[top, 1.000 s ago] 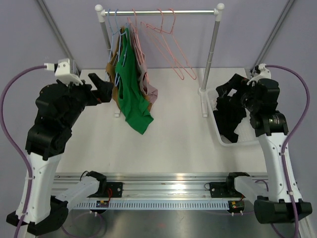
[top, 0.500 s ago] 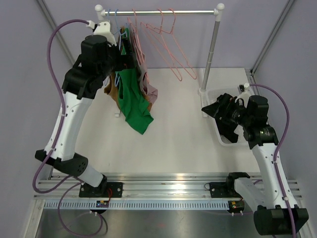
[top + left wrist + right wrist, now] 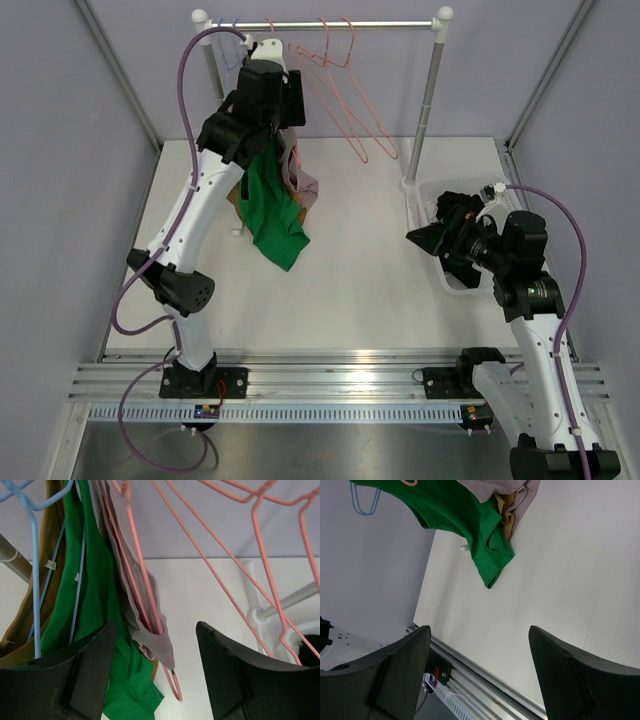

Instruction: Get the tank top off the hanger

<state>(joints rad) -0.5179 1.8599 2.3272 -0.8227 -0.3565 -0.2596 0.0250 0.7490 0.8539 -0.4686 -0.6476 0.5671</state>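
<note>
Three garments hang on the rail [image 3: 330, 24]: a green tank top [image 3: 272, 215] on a blue hanger [image 3: 35, 580], a brown one [image 3: 55, 510] behind it, and a mauve one [image 3: 155, 640] on a pink hanger [image 3: 145, 580]. My left gripper [image 3: 275, 100] is raised at the rail, right by these garments. In the left wrist view its jaws [image 3: 156, 630] stand open, with the mauve garment's lower end and the hanger's corner between them but apart from both fingers. My right gripper [image 3: 420, 237] is open and empty over the table, pointing left; its wrist view [image 3: 479, 630] shows the green top [image 3: 465, 515] far off.
Two empty pink hangers [image 3: 350, 110] hang on the right half of the rail. A white bin [image 3: 420, 205] stands at the rack's right post, largely hidden under my right arm. Purple walls close the back and sides.
My left arm has swung right from the table's left side to the garments on the rail, and its jaws have narrowed somewhat. My right gripper has moved left and a little lower, pointing left.
</note>
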